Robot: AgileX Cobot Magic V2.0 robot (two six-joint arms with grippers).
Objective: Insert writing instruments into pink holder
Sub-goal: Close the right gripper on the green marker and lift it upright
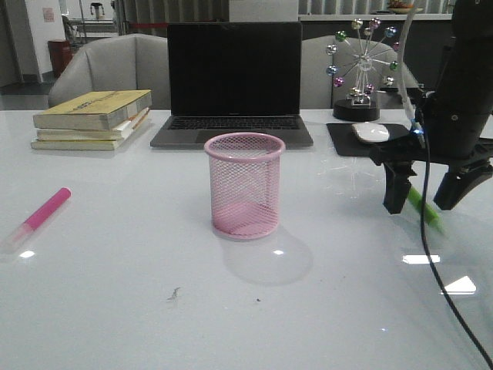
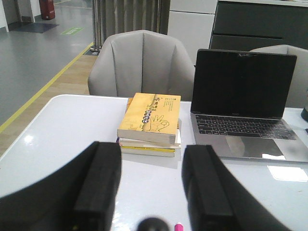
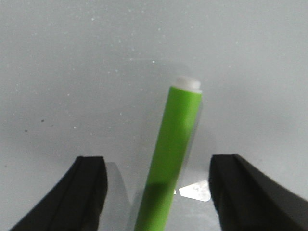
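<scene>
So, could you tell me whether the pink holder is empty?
Empty: through the pink holder's mesh nothing shows inside; both markers lie on the table.

No legible text; book cover (image 2: 150, 117) print blurred.

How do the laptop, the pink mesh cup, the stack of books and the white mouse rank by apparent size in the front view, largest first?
1. Laptop
2. Stack of books
3. Pink mesh cup, close to the books in apparent area; it stands nearer the camera, so this order is unsure
4. White mouse, clearly smallest
</scene>
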